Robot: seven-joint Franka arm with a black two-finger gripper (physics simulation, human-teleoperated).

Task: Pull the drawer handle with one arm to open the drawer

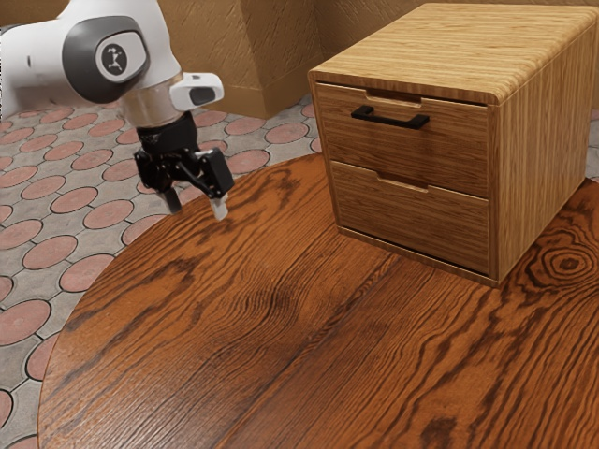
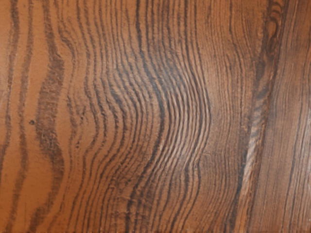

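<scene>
A light wooden cabinet (image 1: 524,122) with two drawers stands on the round dark wooden table (image 1: 309,346) at the exterior view's right. The upper drawer (image 1: 402,136) carries a black bar handle (image 1: 389,117) and sits flush with the cabinet front. The lower drawer (image 1: 412,213) has no handle that I can see. My black gripper (image 1: 197,204) hangs open above the table's far left edge, well to the left of the cabinet, with nothing between its fingers. In the wrist view I look straight down on the table's wood grain (image 2: 155,116).
The table stands on a floor of red oval tiles (image 1: 56,215). A tan wall base (image 1: 234,56) runs behind. Bare tabletop stretches between my gripper and the cabinet front.
</scene>
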